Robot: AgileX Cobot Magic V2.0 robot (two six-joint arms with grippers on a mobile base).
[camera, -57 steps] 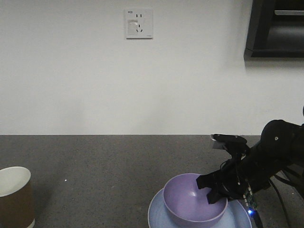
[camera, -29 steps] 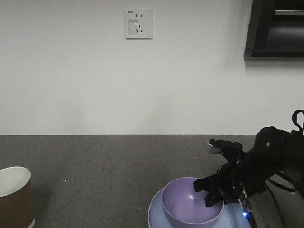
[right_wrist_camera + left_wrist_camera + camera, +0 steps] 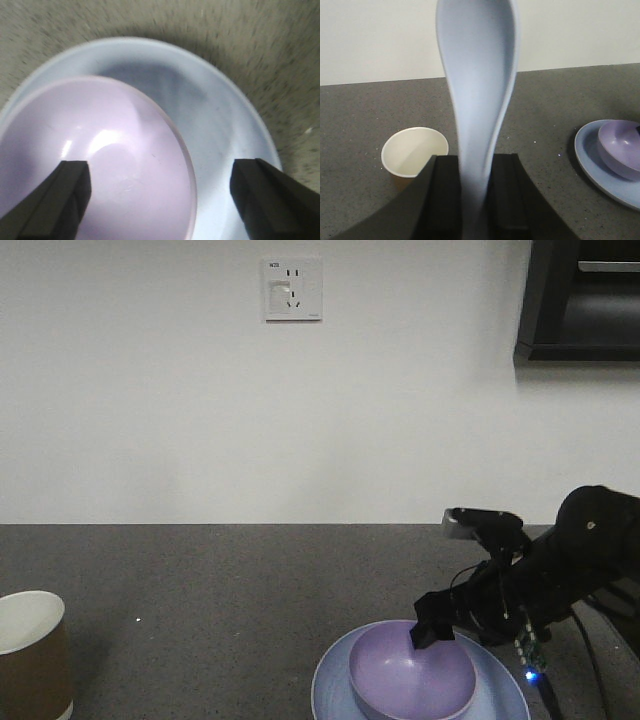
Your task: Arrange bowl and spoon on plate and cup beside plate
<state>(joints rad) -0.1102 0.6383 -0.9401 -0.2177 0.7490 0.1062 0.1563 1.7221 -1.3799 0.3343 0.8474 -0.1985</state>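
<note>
The lavender bowl (image 3: 410, 672) rests on the pale blue plate (image 3: 335, 680) at the counter's front right. My right gripper (image 3: 445, 630) hovers open just above the bowl's right rim. From the right wrist its jaws (image 3: 162, 170) straddle that rim, one finger over the bowl (image 3: 100, 165), the other over the plate (image 3: 225, 130), touching neither. My left gripper (image 3: 475, 160) is shut on the handle of the pale blue spoon (image 3: 477, 75), whose scoop points up. The brown paper cup (image 3: 30, 650) stands upright at the far left, its cream inside (image 3: 415, 150) showing left of the spoon.
The dark speckled counter (image 3: 220, 580) runs back to a white wall with a socket (image 3: 292, 288). A dark cabinet (image 3: 585, 300) hangs at the upper right. In the left wrist view the plate (image 3: 590, 155) and bowl (image 3: 622, 147) lie at the right edge.
The right gripper let go of the bowl's rim and rose a little. The bowl went down and now sits on the plate. The cup has not moved.
</note>
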